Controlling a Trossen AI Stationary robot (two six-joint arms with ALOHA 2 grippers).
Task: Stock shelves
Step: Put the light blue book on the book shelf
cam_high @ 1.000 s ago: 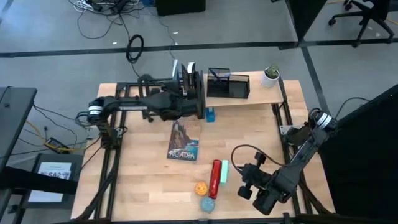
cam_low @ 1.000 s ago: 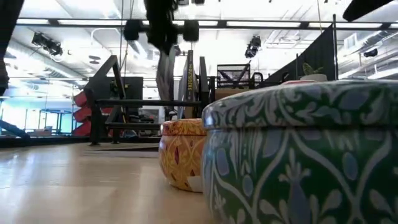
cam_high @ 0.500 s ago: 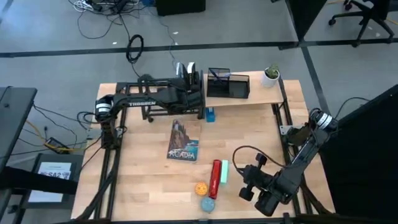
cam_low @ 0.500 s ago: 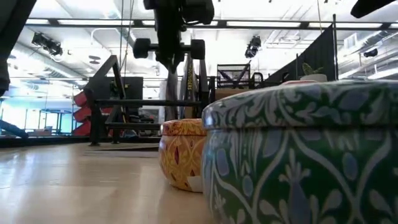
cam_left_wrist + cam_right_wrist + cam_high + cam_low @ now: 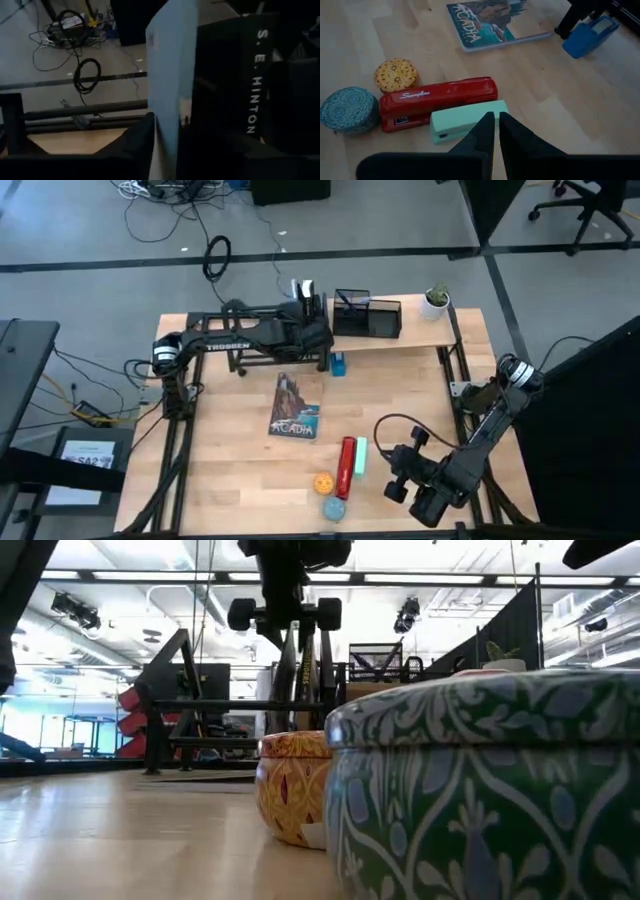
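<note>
The light wooden table is carrying everything. At its far edge the black metal-tube rack is sitting beside the light wooden plank shelf. The left gripper is reaching over the rack's end, its fingers around an upright pale blue book; beside it stands a black one marked "S. E. HINTON". The right gripper is hovering over a mint-green stapler, its fingers nearly together, gripping nothing.
</note>
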